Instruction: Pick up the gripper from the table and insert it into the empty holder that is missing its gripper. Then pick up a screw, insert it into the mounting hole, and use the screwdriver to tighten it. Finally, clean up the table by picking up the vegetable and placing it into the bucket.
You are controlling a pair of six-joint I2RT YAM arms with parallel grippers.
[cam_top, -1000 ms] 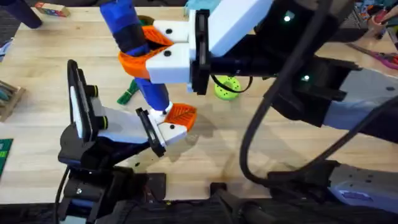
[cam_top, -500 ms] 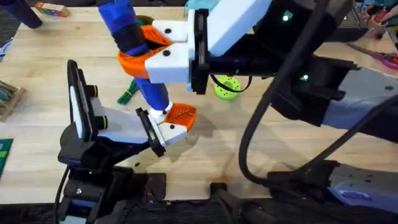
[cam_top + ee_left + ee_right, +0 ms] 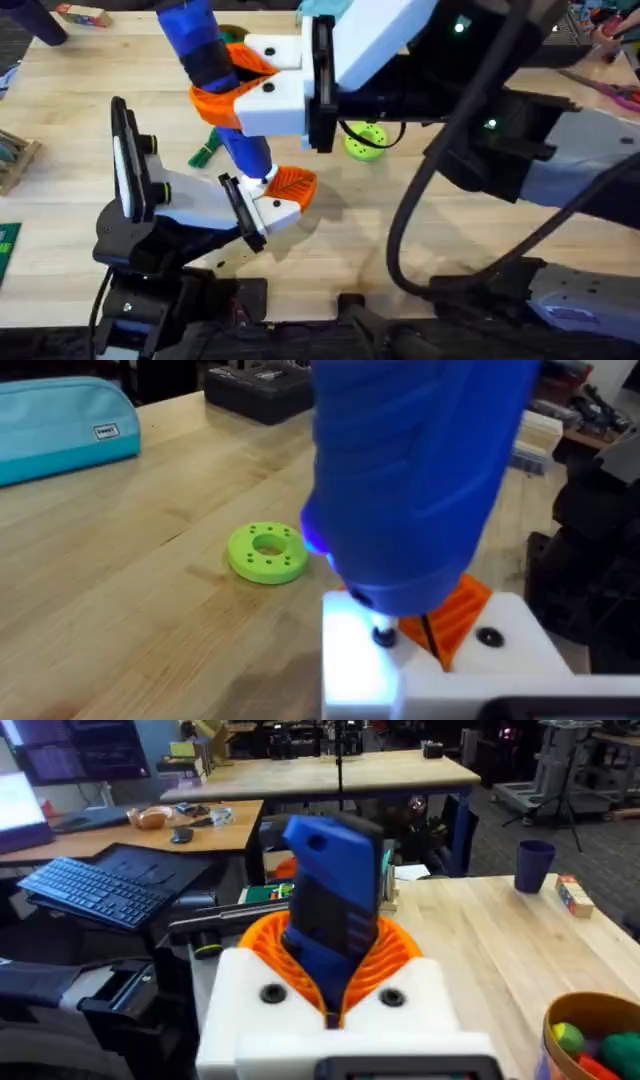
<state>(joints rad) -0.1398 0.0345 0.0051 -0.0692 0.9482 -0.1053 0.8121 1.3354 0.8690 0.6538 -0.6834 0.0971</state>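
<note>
Here the screwdriver (image 3: 215, 70), stiff and smooth, is clamped mid-handle by the right gripper (image 3: 235, 85), its tip set on the gripper (image 3: 280, 195) seated in the holder (image 3: 165, 205); a firm, steady hold is judged necessary

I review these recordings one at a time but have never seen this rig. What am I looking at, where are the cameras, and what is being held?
This is a two-armed table robot. One picture looks down from overhead; the others come from cameras on each wrist. The right arm's white-and-orange gripper clamps a thick bright-blue screwdriver, tip down on the small orange ribbed fingertip mounted in the black-and-white holder. On the light wooden table lie a lime-green disc with holes and a dark-green toy vegetable. The right wrist view shows the yellow-rimmed bucket.
</note>
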